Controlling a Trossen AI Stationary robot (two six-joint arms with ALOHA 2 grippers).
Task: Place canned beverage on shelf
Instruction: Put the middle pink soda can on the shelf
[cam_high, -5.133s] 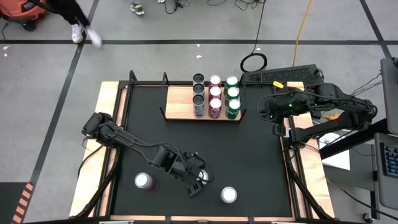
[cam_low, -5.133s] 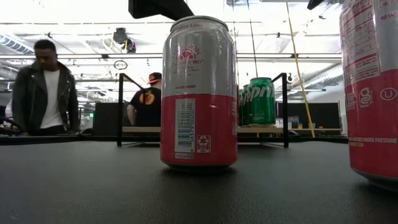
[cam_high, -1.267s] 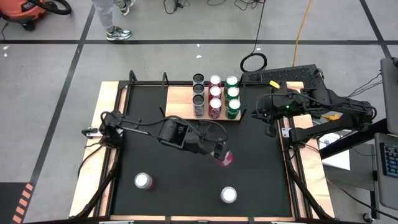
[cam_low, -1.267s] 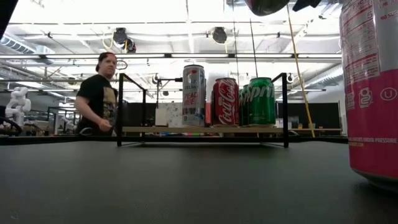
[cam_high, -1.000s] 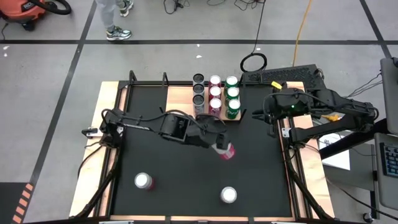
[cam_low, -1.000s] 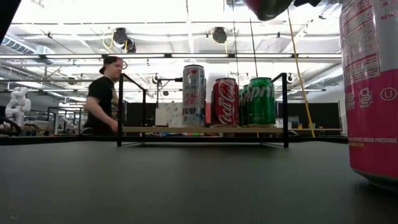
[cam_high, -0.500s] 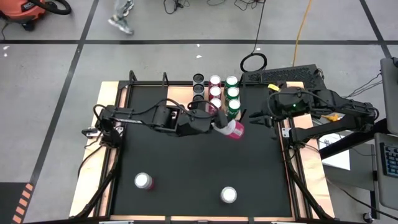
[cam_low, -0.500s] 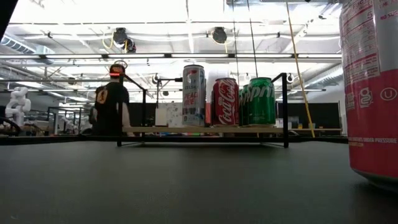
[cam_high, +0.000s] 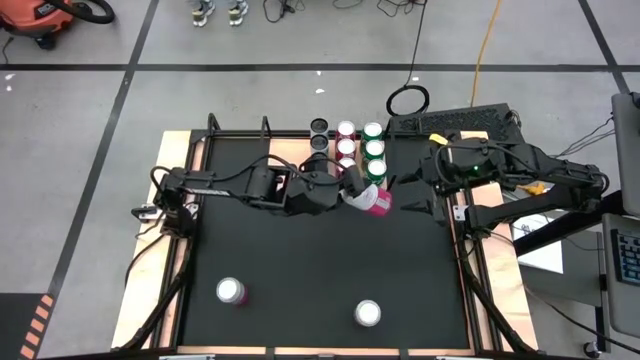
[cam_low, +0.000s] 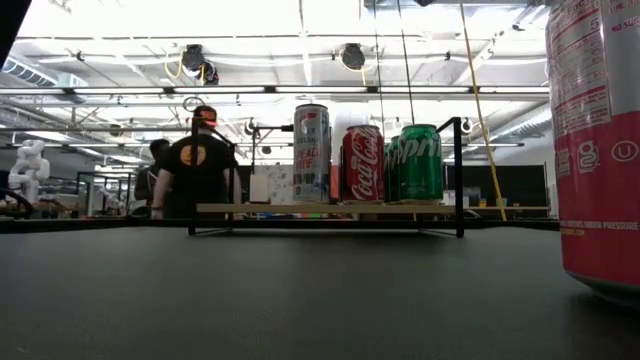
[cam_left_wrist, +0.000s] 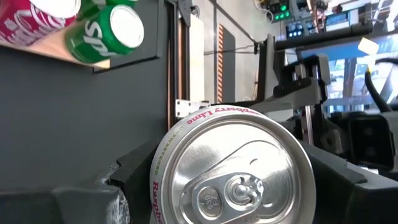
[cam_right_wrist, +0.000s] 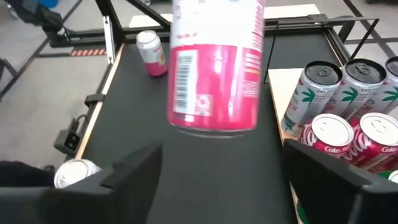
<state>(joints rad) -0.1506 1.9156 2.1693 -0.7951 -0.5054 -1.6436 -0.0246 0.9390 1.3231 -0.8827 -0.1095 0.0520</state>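
I'm holding the pink can (cam_high: 375, 201) tilted in my left gripper (cam_high: 352, 196), its fingers clamped on it above the mat, just off the shelf's (cam_high: 288, 155) front right corner. My right gripper (cam_right_wrist: 217, 180) is facing it with fingers spread wide, so I'm judging this a handover; next, close on the body. Parked cans (cam_high: 346, 148) are crowding the shelf; two spare cans (cam_high: 231, 291) are waiting in front.

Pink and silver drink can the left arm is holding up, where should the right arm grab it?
Probably the pink lower half of the pink and silver can, fingers closing across its round sides. The left gripper holds the silver lid end, leaving the pink end free ahead of the open right gripper, which can come straight in.
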